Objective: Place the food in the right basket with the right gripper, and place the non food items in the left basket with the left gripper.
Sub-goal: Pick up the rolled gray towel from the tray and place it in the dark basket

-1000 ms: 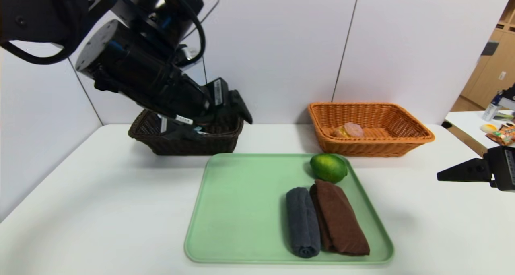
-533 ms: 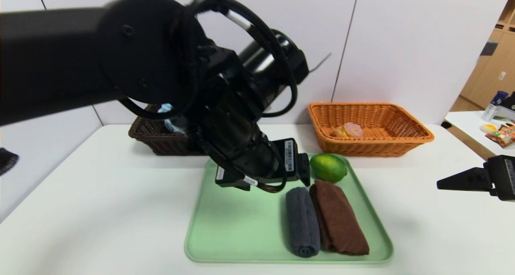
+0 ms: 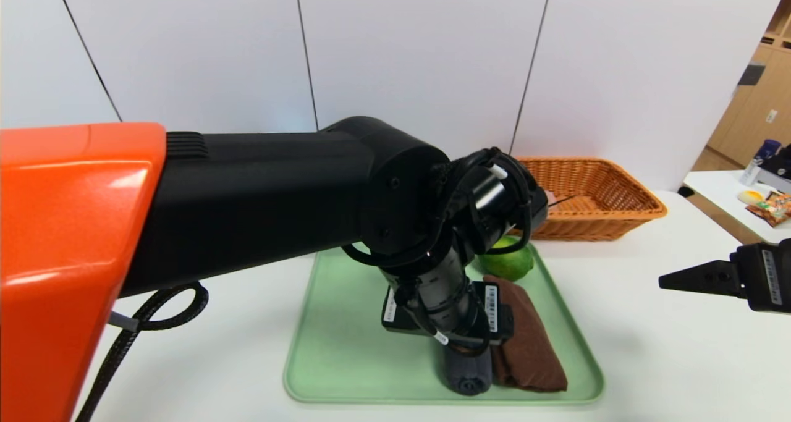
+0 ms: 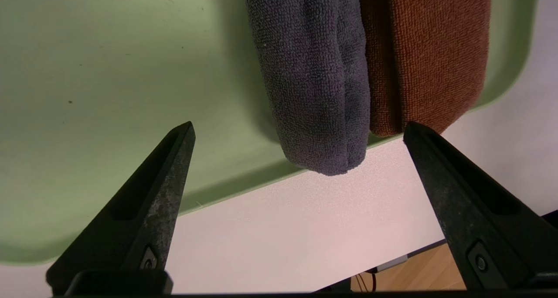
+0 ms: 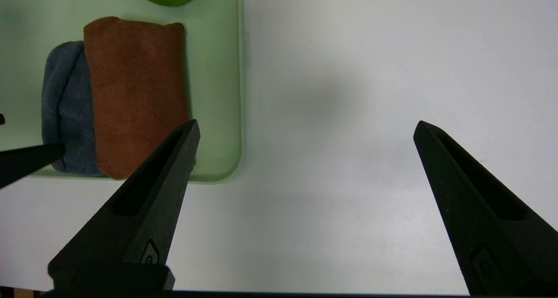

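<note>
A dark grey rolled towel [image 4: 311, 71] and a brown rolled towel [image 4: 427, 53] lie side by side on the green tray [image 4: 109, 71]. My left gripper [image 4: 301, 130] hangs open just above the grey towel's near end, one finger on each side of it and neither touching. The green citrus fruit [image 3: 510, 262] sits at the tray's far right, partly behind my left arm. The right basket [image 3: 593, 193] stands behind the tray. My left arm hides the left basket. My right gripper [image 5: 307, 124] hovers open over bare table to the right of the tray.
My left arm [image 3: 247, 199] crosses most of the head view at mid-height. The table's front edge [image 4: 392, 263] runs close to the tray's near rim. A side table with packets [image 3: 769, 202] stands at the far right.
My left arm swung from the left basket across and down to the tray, ending over the grey towel. The right gripper drifted slightly left.
</note>
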{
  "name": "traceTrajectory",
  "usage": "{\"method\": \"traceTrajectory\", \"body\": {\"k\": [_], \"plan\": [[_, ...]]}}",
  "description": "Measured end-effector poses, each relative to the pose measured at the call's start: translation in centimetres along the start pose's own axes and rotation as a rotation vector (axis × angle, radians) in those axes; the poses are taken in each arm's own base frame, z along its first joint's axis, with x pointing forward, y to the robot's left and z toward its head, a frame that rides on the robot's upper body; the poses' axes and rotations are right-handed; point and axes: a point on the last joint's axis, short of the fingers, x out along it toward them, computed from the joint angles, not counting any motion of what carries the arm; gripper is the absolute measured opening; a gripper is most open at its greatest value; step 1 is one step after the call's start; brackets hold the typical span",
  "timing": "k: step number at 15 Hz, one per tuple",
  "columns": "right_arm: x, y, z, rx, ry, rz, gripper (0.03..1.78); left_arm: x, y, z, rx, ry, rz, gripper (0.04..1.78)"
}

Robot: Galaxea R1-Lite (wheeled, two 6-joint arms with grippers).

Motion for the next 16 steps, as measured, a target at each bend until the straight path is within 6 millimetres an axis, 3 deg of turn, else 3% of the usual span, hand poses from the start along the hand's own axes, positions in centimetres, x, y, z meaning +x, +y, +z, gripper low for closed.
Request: {"method": "traceTrajectory", "body": {"k": [16], "plan": [[-0.5, -0.1, -0.6, -0.01, -0.016, 0.006, 1.71, 4.5, -0.3, 0.6, 0.027, -0.037, 0.079, 1.69]]}}
